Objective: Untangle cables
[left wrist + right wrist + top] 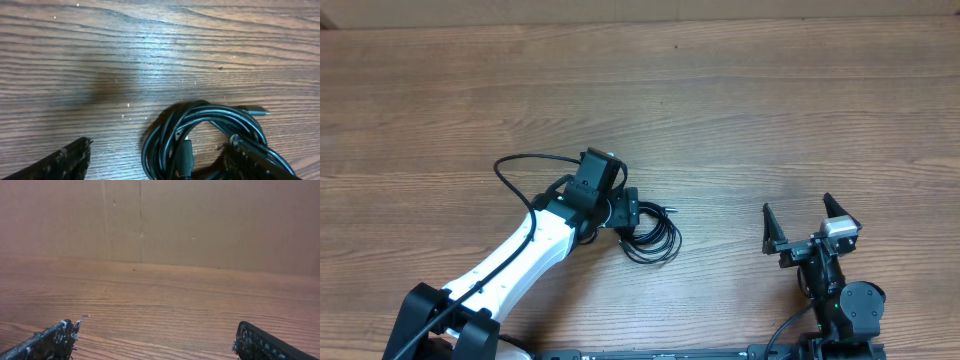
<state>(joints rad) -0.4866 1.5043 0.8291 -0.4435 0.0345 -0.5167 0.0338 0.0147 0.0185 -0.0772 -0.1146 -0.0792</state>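
Because the cables (210, 113) overlap, separate cords seem indistinguishable.

The cables (655, 238) are lying in a bundle right by the left gripper (632, 213), blocking the way there. Bare table (740, 120) is stretching wide between the bundle and the right gripper (797, 203), leaving room to pass. A brown wall (200, 220) is standing at the far edge.

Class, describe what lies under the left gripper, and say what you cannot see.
A coiled bundle of black cables lies on the wooden table under the open left gripper. One finger covers part of the coil, so that stretch is hidden.
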